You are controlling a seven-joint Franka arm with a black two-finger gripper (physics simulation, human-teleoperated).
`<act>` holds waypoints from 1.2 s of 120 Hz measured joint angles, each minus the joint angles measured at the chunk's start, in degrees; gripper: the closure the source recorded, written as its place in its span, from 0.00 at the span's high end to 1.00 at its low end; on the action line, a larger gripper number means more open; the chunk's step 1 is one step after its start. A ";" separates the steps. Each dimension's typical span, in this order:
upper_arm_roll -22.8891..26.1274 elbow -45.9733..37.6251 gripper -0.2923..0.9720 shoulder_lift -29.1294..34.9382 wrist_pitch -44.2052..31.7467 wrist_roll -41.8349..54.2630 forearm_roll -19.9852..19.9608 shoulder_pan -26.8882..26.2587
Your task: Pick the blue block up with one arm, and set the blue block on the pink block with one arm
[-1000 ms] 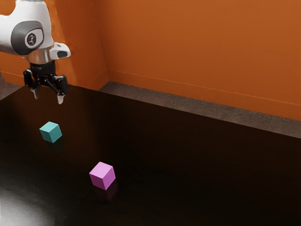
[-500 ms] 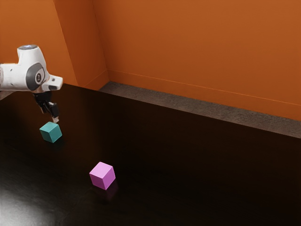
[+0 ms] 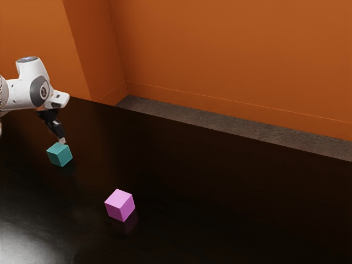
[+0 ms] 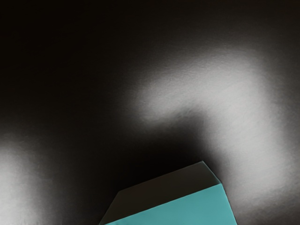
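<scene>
The pink cube block lies on the black tabletop at four o'clock from the blue cube block, well apart; the black gripper hangs just above the latter.

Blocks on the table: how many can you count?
2. The blue block sits just below the gripper at the exterior view's left; the pink block lies apart, nearer the camera. None looks hidden.
</scene>
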State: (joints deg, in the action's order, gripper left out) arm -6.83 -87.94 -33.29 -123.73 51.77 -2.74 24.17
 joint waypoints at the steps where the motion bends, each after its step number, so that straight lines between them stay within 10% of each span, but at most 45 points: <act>1: -0.02 0.19 0.77 -0.16 0.15 -0.11 -0.02 0.00; 144: -0.29 5.10 0.77 -5.59 3.35 -14.17 0.30 0.86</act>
State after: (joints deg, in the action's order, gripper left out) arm -7.12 -82.85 -38.87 -120.39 37.60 -2.44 25.03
